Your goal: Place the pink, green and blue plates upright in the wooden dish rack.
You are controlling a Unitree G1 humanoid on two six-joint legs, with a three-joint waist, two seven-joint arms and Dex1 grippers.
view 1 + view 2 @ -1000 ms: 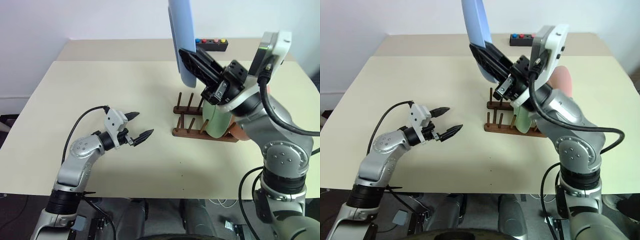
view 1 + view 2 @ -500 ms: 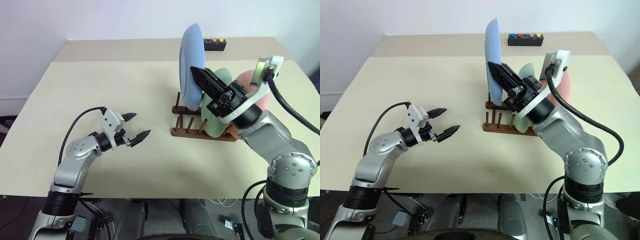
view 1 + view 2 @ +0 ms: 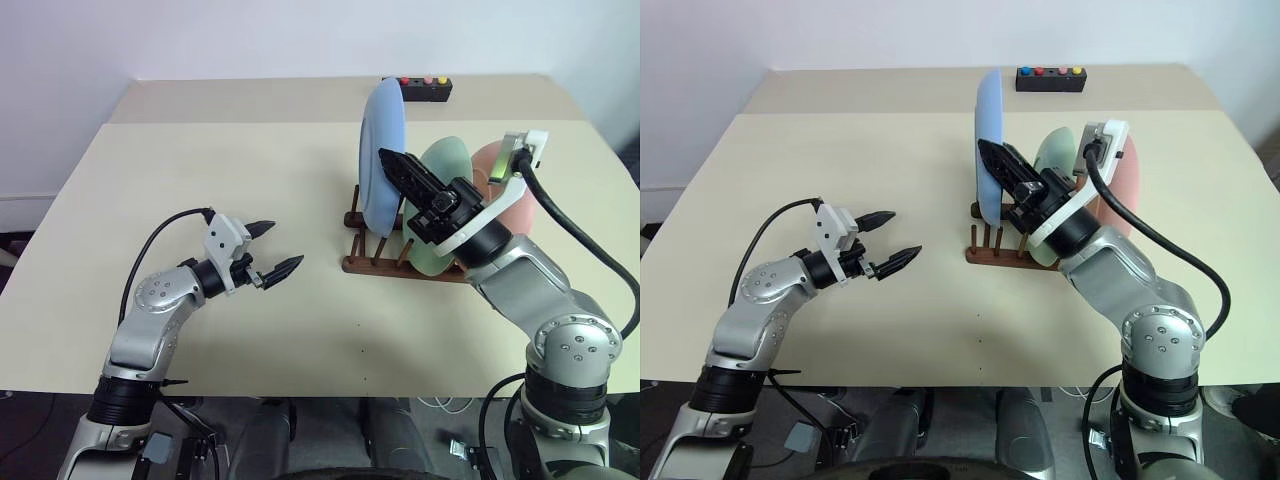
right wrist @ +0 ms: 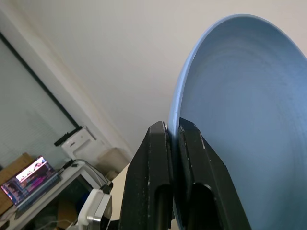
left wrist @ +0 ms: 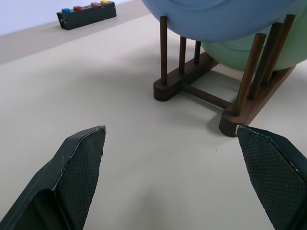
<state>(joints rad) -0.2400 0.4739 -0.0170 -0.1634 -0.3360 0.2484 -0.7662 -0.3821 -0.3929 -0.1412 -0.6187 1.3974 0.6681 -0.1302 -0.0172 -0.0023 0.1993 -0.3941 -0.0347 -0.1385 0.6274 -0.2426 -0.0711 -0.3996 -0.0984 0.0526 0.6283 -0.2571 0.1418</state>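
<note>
Surface: cream top, wide bare stretch across the robot's left half and along the near edge; a second, slightly darker top abuts at the far side. Small black box with coloured buttons sits on that far part, well apart from the rack.

Wooden dish rack: right of centre, well in from every edge. Open pegs show at its left end, in front of the blue plate; seen close in the left wrist view.

Plates:
- Pink plate: upright at the rack's right end, mostly hidden behind the right arm.
- Green plate: upright in the rack, just left of the pink one.
- Blue plate: on edge, near vertical, at the left part of the rack beside the green plate. Its lower rim is down among the pegs; cannot tell whether it rests on the base bars.

Right hand: clenched on the blue plate's rim. Right wrist view shows the two black fingers pinching the rim from both faces.

Left hand: released, fingers spread wide, holding nothing, above bare surface left of the rack, well apart from it, pointing toward it.
</note>
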